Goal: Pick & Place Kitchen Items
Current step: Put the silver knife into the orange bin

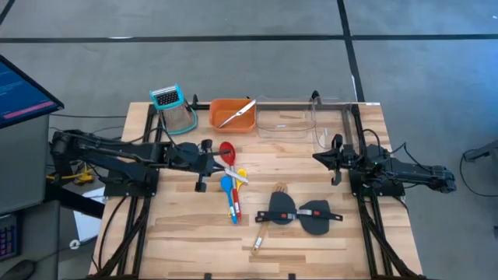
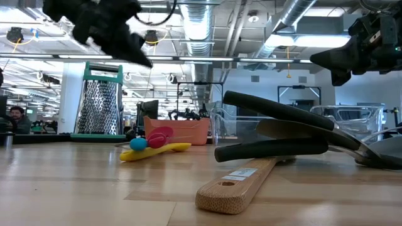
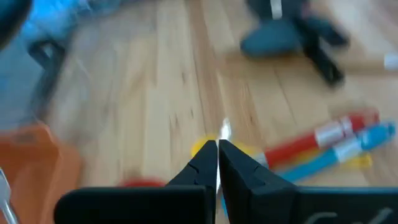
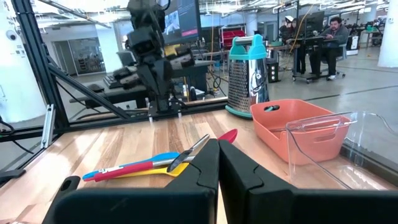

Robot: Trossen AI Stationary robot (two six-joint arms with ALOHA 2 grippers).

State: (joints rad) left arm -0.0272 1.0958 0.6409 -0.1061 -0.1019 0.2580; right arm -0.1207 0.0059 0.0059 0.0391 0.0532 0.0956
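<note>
At the left of the high view the left gripper (image 1: 208,164) hangs over the bench (image 1: 327,241), its jaws pressed together on nothing – the left wrist view shows the two dark tips meeting just above the yellow spoon (image 3: 202,148). Behind it, toward the upper left of the bench, stands a box grater (image 1: 174,106) with a teal top. Just right of the gripper lie the red spoon (image 1: 228,152), the blue spoon (image 1: 228,191) and the yellow one, bunched and overlapping near the middle of the frame. Above them, at the bench's far edge, the orange tray (image 1: 220,114) holds the silver tongs (image 1: 237,113); two clear bins (image 1: 284,124) sit next to it on the right. Lower and right of centre, two black spatulas (image 1: 299,213) lie across each other, with the wooden spatula (image 1: 264,227) slanting under them toward the lower middle. At the right, the right gripper (image 1: 323,158) waits over the bench edge – jaws together, empty, well apart from the utensils.
</note>
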